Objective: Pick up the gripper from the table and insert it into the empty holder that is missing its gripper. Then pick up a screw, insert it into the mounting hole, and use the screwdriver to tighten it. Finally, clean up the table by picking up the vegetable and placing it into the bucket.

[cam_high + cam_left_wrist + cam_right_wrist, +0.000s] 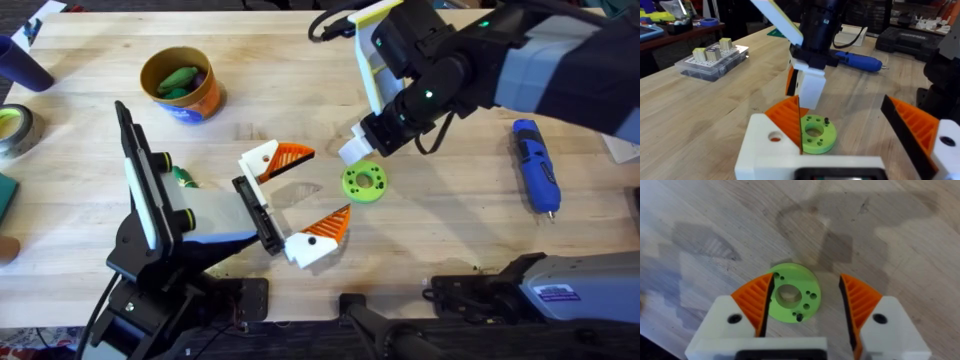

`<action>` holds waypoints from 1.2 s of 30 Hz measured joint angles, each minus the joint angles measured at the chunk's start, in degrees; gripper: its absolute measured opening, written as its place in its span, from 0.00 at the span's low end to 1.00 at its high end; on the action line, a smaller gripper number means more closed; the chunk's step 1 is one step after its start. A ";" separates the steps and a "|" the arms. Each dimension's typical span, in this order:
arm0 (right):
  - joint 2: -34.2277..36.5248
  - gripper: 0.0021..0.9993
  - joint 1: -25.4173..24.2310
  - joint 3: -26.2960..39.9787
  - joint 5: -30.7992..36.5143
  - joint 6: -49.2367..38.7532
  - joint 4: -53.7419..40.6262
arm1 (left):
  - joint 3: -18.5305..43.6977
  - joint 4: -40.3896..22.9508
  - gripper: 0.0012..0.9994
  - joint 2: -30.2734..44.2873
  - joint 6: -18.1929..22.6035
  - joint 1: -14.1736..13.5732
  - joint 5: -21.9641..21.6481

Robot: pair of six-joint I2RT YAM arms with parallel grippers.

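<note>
Two arms work over your wooden table (90,150). The left gripper (322,185) is held up high near the middle of the table, and you can see its white and orange fingers spread wide apart, holding nothing. The right gripper (358,150) reaches in from the far right and points down over the lime-green disc (364,182). In the right wrist view its fingers also stand apart, one on either side of the disc and clamped on nothing.

Look to the far left for the orange bucket (182,87), which stands upright with green pieces inside. The blue screwdriver (533,165) lies flat at your right, well apart from both grippers. The vegetable (183,178) rests on the table just beside the left arm's wrist, near the bucket but outside it. A small dark screw (799,315) sits in one of the disc's outer holes.
</note>
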 joint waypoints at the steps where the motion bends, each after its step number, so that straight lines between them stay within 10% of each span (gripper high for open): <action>1: 0.50 0.78 0.13 0.00 0.08 0.16 0.01 | 0.00 0.09 0.99 0.00 0.00 0.00 0.00; 11: -0.43 0.79 -0.15 0.39 -0.74 0.25 -5.49 | 0.00 0.14 0.99 0.00 0.02 0.00 -0.02; 36: -32.80 0.79 0.54 -6.36 -0.71 4.68 -13.66 | 0.00 0.14 0.99 0.00 0.01 0.00 -0.03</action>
